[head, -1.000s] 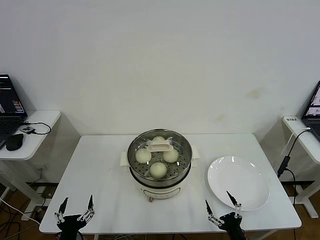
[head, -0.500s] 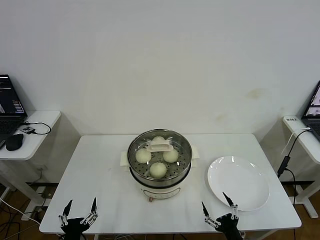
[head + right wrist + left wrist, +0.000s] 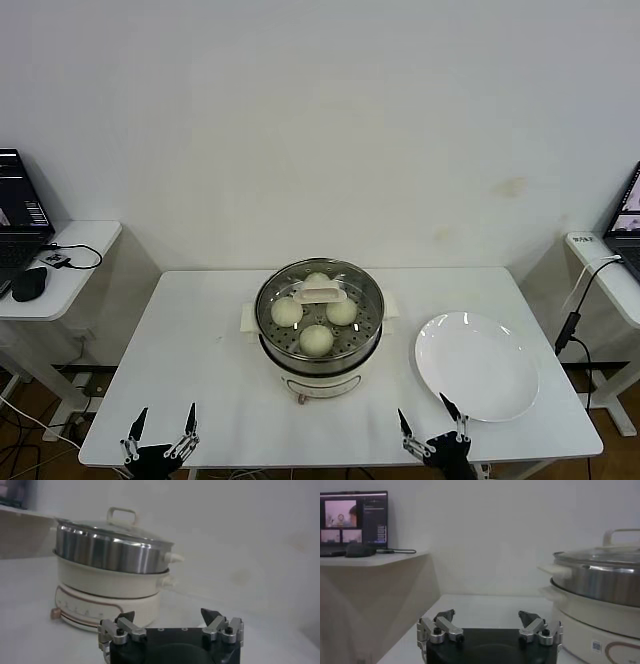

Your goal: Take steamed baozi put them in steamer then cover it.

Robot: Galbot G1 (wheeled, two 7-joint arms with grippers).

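Head view shows all four steamed baozi [image 3: 316, 339] sitting in the steamer [image 3: 319, 322] mid-bench with the cover [image 3: 320, 293] on, so honestly just park the left tool [image 3: 160, 445] and right tool [image 3: 431, 437], both spread empty, low at the front edge.

No readable text anywhere. Steamer [image 3: 600, 585] base carries a small square code sticker [image 3: 596, 646] — too small to read. Laptop screen [image 3: 354, 517] shows windows and lines of text — illegible.
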